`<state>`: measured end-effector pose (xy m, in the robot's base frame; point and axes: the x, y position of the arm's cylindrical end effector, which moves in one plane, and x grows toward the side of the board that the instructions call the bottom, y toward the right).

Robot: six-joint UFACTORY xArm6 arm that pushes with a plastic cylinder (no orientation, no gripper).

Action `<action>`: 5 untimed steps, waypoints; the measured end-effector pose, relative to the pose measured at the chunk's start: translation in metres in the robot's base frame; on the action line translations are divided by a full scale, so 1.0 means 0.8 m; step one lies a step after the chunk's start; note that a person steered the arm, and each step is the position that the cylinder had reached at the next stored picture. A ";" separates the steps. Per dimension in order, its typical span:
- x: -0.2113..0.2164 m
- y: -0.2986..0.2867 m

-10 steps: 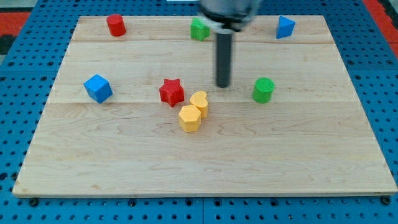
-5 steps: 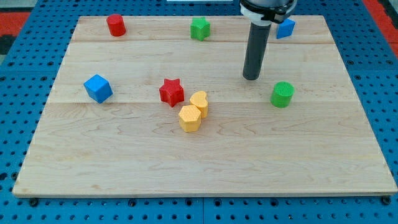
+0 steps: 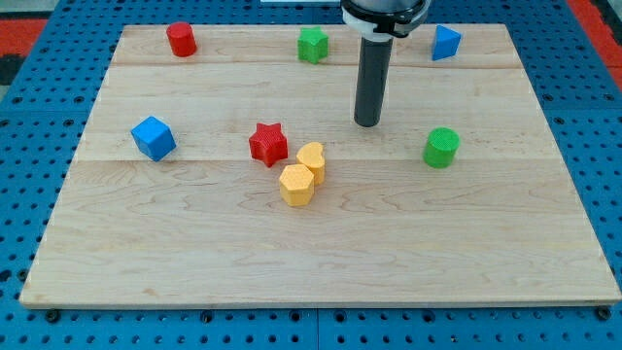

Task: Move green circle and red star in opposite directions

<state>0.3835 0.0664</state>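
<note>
The green circle [image 3: 441, 147] sits on the wooden board at the view's right of centre. The red star [image 3: 268, 144] sits left of centre, touching or nearly touching a yellow heart-shaped block [image 3: 311, 161]. My tip [image 3: 366, 122] rests on the board between the two, closer to the green circle, up and to the left of it. It touches neither block.
A yellow hexagon [image 3: 296, 185] sits against the yellow heart's lower left. A blue cube [image 3: 154, 138] is at the left. Along the top edge stand a red cylinder [image 3: 181, 40], a green block [image 3: 312, 45] and a blue block [image 3: 445, 42].
The green circle was pushed right and slightly down between the first two frames. My tip moved right with it, then back left in the last half second. The other blocks stayed put.
</note>
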 end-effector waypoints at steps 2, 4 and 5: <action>0.044 0.000; 0.068 -0.105; 0.056 -0.131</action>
<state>0.4280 -0.0380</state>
